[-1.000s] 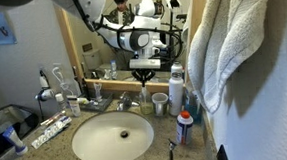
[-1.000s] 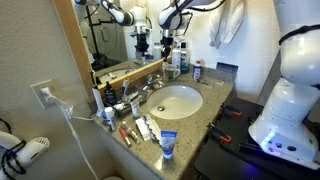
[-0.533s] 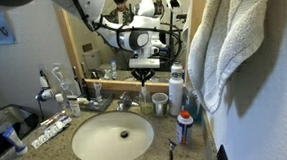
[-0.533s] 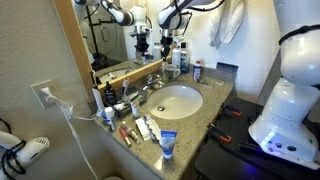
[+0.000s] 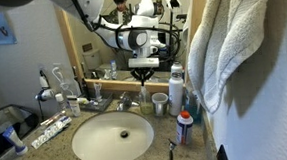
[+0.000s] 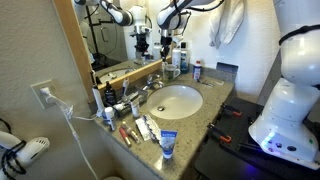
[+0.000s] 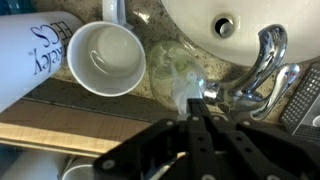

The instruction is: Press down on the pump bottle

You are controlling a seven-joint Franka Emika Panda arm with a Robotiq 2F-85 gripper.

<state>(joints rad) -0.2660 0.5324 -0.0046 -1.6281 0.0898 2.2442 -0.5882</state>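
The pump bottle (image 5: 146, 98) has a yellowish-green body and stands at the back of the counter, behind the sink, beside the faucet (image 5: 125, 103). In the wrist view its body (image 7: 172, 66) and pale pump head lie right under my fingertips. My gripper (image 7: 197, 106) is shut, fingers together, pointing straight down with the tips at the pump head. In both exterior views the gripper (image 5: 143, 77) (image 6: 167, 46) hangs directly over the bottle (image 6: 167, 66).
A white mug (image 7: 103, 58) and a tall white bottle (image 7: 30, 50) stand close beside the pump bottle. A blue-and-orange bottle (image 5: 185, 128) is at the counter's edge. The sink (image 5: 112, 139), toothpaste tubes (image 5: 46, 128) and a hanging towel (image 5: 232, 45) surround the spot.
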